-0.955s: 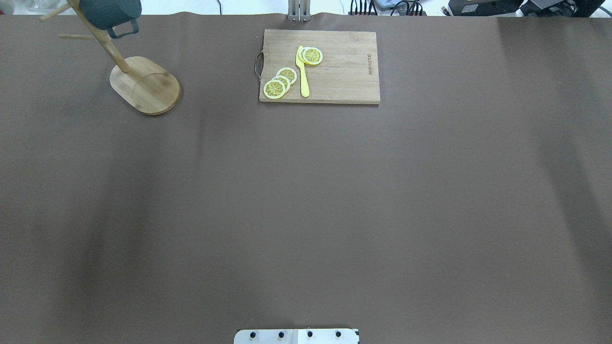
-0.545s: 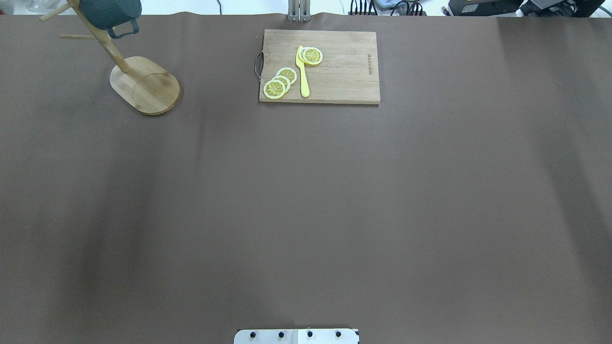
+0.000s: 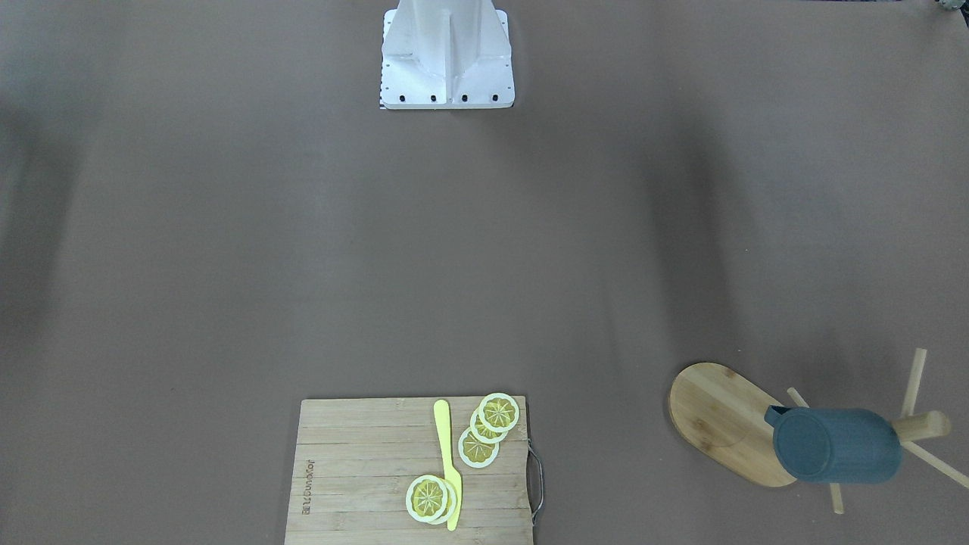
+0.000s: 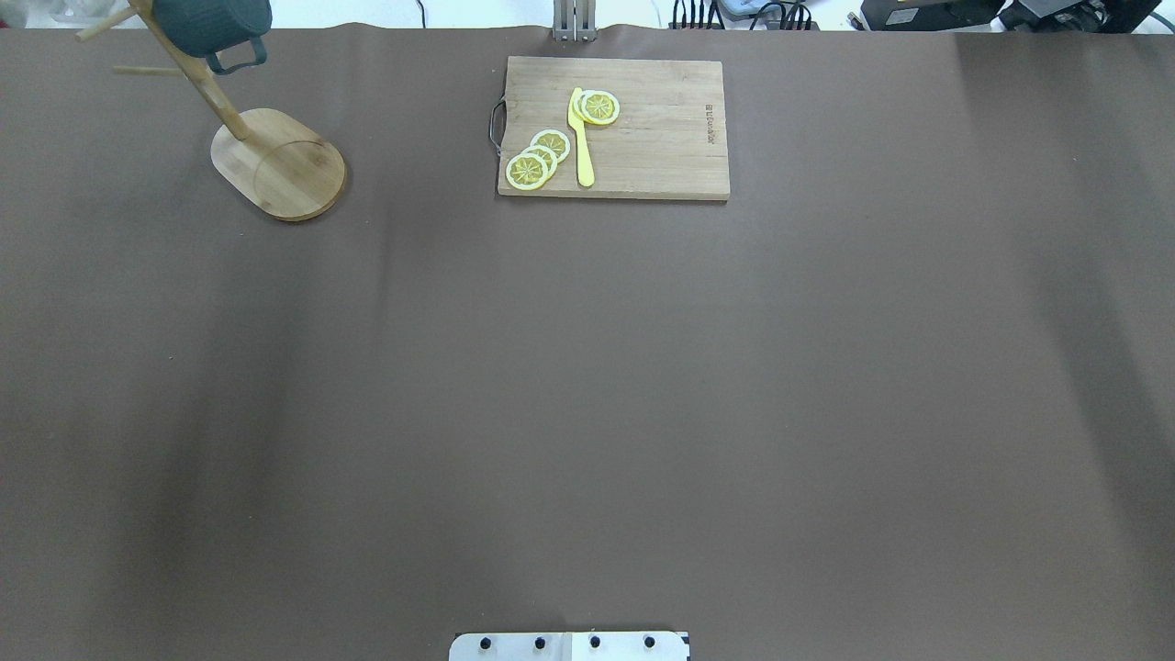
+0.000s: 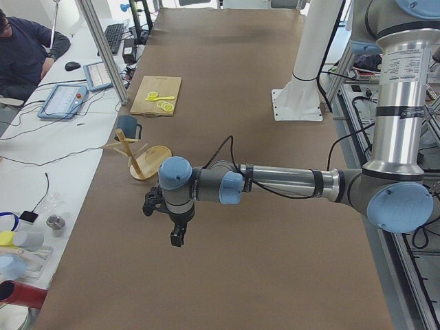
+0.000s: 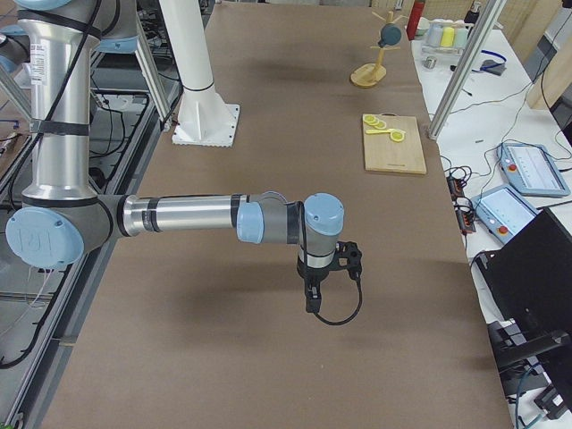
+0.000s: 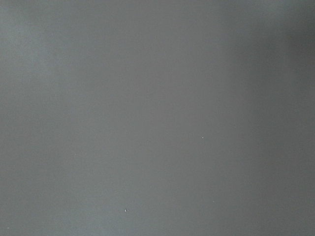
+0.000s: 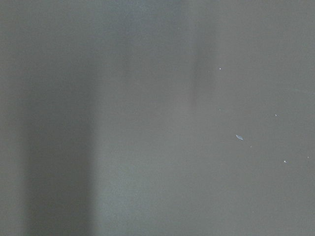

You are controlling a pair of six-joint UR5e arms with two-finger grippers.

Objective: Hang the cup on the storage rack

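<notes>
Cup (image 4: 213, 23) is up on the storage rack (image 4: 280, 165), carried near the top of the post among the pegs and off the desk (image 4: 587, 386). Its loop handle faces the robot's side in the overhead view. Which peg bears it cannot be told. The rack stands at the far left corner of the desk, with its oval base flat on the brown cover. In the front-facing view the cup (image 3: 836, 445) overlaps the rack base (image 3: 719, 416). A cutting board (image 4: 661, 138) lies well to the right of the rack along the far edge, carrying lemon slices (image 4: 528, 171) and a yellow knife (image 4: 581, 147). The left pincer (image 5: 177, 237) points down above bare desk, well apart from the rack. The right pincer (image 6: 312, 299) also points down, at the other end of the desk. Both show only in the side views, so their opening cannot be told, but both are empty. Both wrist views show only plain desk cover.
</notes>
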